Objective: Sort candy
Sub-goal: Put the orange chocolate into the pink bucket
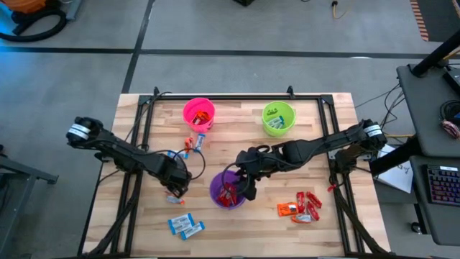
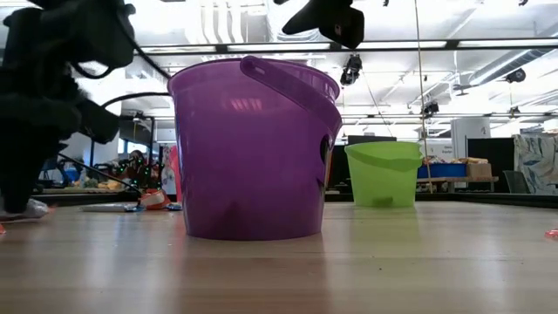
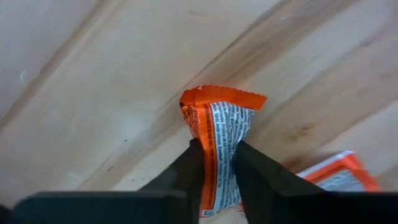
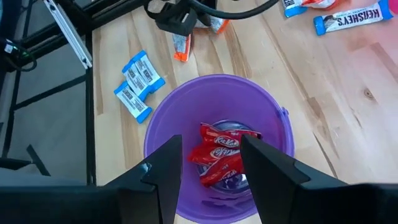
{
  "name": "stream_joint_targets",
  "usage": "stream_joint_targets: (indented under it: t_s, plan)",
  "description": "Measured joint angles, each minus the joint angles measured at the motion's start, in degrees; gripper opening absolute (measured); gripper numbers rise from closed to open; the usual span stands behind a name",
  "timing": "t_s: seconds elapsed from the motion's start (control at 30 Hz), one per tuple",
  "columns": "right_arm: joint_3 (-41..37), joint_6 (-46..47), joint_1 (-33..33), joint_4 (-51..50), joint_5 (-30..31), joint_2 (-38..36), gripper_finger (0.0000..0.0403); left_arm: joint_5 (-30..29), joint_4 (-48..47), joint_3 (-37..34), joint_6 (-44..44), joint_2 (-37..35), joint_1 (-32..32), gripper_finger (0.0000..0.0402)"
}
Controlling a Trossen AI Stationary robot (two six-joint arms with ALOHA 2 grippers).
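My left gripper (image 3: 214, 149) is shut on an orange-wrapped candy (image 3: 224, 118), at the table's left-centre (image 1: 176, 189), just left of the purple cup (image 1: 219, 188). My right gripper (image 4: 211, 155) is open and hovers over the purple cup (image 4: 273, 99), touching nothing. Red candies (image 4: 219, 152) lie on the cup's bottom. A second orange candy (image 3: 336, 174) lies flat on the wood beside the held one. My left gripper pinches the orange candy between its two fingers (image 3: 193, 165), on the wrapper's middle (image 3: 222, 142), from above, pointing down. The crimped end (image 3: 224, 96) sticks out beyond the fingertips toward the wood. I cannot tell whether it touches the table.
A pink cup (image 1: 199, 114) and a green cup (image 1: 279, 117) stand near the far edge, both with candy inside. Loose red candies (image 1: 302, 207) lie right of the purple cup. Blue-and-white ones lie near the front (image 1: 185, 226), more below the pink cup (image 1: 192, 144).
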Motion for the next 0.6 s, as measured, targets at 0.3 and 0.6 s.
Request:
stream_joint_targets:
  t_s: [0.3, 0.6]
  plan:
    - [-0.04, -4.65, -0.49, -3.65, 3.12, -0.35, 0.0155, -0.04, -3.26, 7.13, 4.28, -1.9, 0.1, 0.0013]
    - [-0.07, -12.07, -5.4, -4.65, 4.36, -4.05, 0.0155, -3.0, -9.82, 19.43, 15.3, -6.45, 2.64, 0.0014]
